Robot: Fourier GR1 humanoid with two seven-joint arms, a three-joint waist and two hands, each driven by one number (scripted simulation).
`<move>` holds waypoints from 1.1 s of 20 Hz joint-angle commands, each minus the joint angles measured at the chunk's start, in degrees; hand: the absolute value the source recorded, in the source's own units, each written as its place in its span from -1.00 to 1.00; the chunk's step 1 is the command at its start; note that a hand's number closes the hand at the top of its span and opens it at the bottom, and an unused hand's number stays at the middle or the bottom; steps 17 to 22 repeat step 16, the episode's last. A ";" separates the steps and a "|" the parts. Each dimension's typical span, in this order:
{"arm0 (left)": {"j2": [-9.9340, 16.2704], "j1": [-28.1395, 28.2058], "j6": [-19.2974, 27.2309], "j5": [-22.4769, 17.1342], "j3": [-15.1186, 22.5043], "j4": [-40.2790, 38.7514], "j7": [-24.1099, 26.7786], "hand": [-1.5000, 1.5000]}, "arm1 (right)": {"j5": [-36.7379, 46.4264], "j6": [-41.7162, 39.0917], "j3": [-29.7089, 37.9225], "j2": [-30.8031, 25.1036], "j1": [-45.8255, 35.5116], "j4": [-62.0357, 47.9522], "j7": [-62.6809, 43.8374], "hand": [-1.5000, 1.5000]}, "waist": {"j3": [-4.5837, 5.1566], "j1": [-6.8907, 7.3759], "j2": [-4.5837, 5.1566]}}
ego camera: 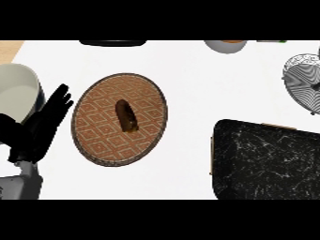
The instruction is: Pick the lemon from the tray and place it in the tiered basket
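Left hand (41, 123) is resting at 9 o'clock, fingers apart, holding nothing. Right hand unseen. Tiered basket (313, 84) is at 2 o'clock, with the lemon already in it.

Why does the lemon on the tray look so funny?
The thing lying in the middle of the round patterned tray is dark brown and long, not yellow and round like a lemon. It is not the lemon. The left hand rests open beside the tray, touching nothing.
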State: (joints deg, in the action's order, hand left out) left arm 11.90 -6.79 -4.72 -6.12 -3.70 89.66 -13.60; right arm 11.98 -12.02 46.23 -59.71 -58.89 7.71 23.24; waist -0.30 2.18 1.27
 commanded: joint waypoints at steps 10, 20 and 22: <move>0.13 2.49 -0.51 0.12 -0.43 -0.06 1.59 0.00 | -6.25 -6.70 7.10 -12.29 12.07 -1.46 -0.69 -1.00 | -0.41 -0.33 0.37; -0.61 1.24 0.01 -0.30 -0.40 0.71 1.19 0.00 | -7.01 -10.16 7.99 -15.16 15.37 -1.26 -0.89 -1.00 | -0.55 -0.51 0.43; -0.61 1.24 0.01 -0.30 -0.40 0.71 1.19 0.00 | -7.01 -10.16 7.99 -15.16 15.37 -1.26 -0.89 -1.00 | -0.55 -0.51 0.43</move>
